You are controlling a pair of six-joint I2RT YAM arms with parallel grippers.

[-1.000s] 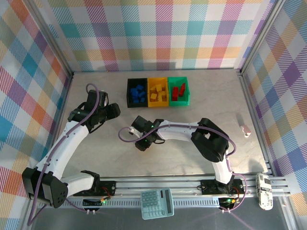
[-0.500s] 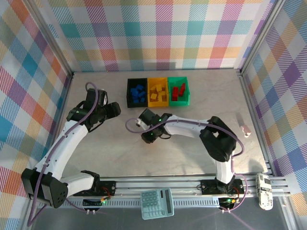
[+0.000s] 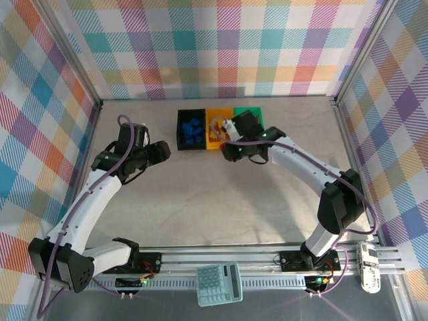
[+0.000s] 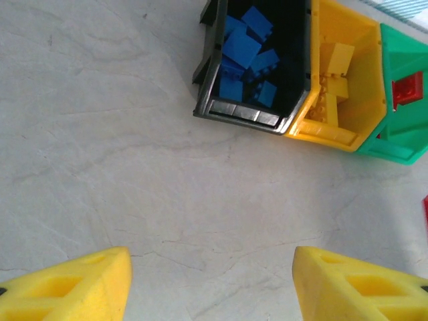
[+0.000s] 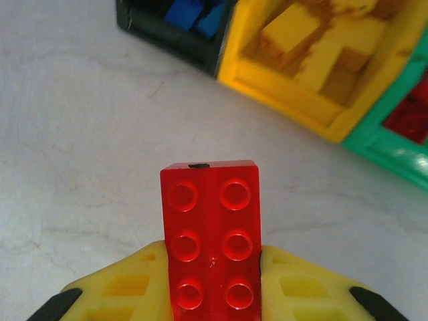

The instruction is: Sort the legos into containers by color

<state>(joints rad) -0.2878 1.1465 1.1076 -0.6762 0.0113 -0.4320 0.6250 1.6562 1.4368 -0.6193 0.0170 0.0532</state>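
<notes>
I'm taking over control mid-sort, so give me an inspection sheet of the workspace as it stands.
Surface: grey table, no loose bricks seen.
Job's things: black bin holds blue bricks; yellow bin, yellow bricks; green bin, red bricks; one red brick held.
Clutter: teal calculator and white remote-like device on the near rail; small pale item by the table's right edge.
Grippers: left gripper open, empty; right gripper shut on the red brick, facing the bins.
Cables: purple cable looped at the left wrist; no snag seen.
Surroundings: plaid walls, metal frame.
</notes>
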